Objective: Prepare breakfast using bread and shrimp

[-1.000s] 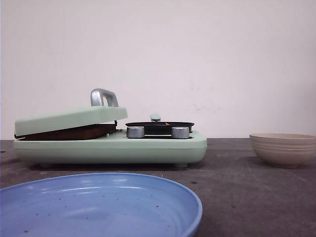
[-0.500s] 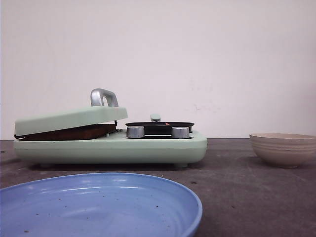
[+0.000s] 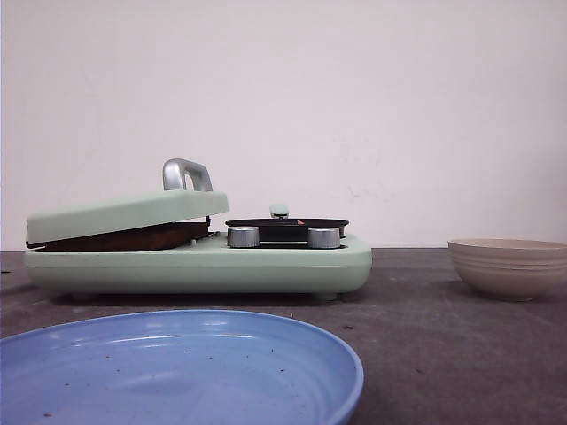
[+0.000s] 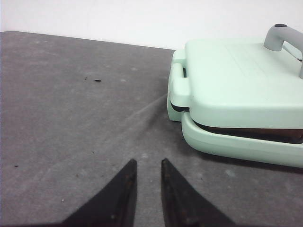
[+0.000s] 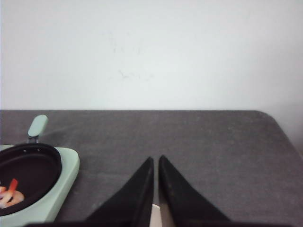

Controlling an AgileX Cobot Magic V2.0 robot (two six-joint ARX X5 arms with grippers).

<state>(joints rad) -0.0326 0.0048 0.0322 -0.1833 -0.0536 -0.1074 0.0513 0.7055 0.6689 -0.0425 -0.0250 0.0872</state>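
Note:
A brown edge of bread (image 3: pixel 124 237) shows in the gap under the tilted lid of the mint-green breakfast maker (image 3: pixel 195 261); the left wrist view shows it too (image 4: pixel 251 133). An orange-pink and whitish shrimp (image 5: pixel 8 194) lies in the maker's small black pan (image 5: pixel 28 175). My left gripper (image 4: pixel 147 161) hovers over bare table just beside the maker's lid end, its fingers slightly apart and empty. My right gripper (image 5: pixel 155 158) is shut and empty, to the right of the pan. Neither gripper shows in the front view.
A blue plate (image 3: pixel 177 372) sits at the table's front left. A beige ribbed bowl (image 3: pixel 507 266) stands at the right; a pale sliver of something (image 5: pixel 155 215) shows below my right fingers. The lid has a silver handle (image 3: pixel 184 174). Two silver knobs (image 3: pixel 243 236) face front.

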